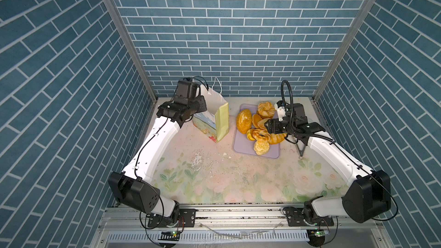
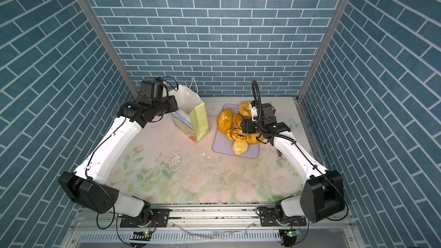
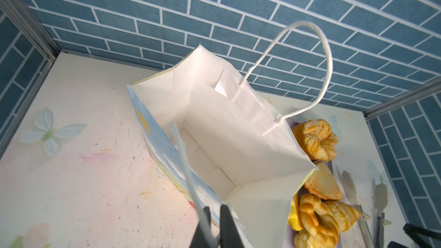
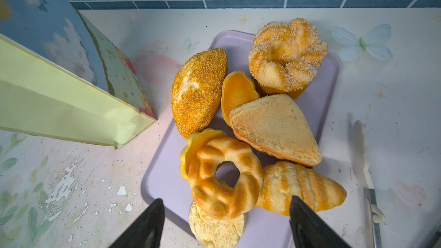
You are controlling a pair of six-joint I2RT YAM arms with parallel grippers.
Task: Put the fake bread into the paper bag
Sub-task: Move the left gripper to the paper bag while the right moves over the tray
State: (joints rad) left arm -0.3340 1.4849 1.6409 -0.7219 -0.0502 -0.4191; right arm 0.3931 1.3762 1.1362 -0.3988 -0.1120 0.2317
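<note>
Pinching together at the near rim of the paper bag, the left gripper shows two dark fingers almost meeting. The near cord handle runs down between them, so the grip looks to be on that cord (blur at the fingers hides the exact contact).

- The bag stands upright with its mouth open, and its white inside is visible down to the folded floor.
- The far cord handle arcs up free.
- In both top views the left wrist sits in front of the bag's left side, hiding the fingers.

Right gripper: fingers spread well apart, hovering well above the bread. They do not touch it.

Fake bread, all heaped on the lavender tray:
- seeded oval loaf on the side nearest the bag
- flat orange piece beside the loaf
- triangular turnover leaning on the pile
- sugar-crusted twisted bun at the far end
- croissant touching the ring
- scalloped yellow piece under the ring
- pale bun at the near edge

In a top view the bag stands just left of the tray, with its pale yellow-green panel facing the camera. Both rest on the floral table top, which is scuffed and flaked in the middle. Blue brick walls close three sides.
</note>
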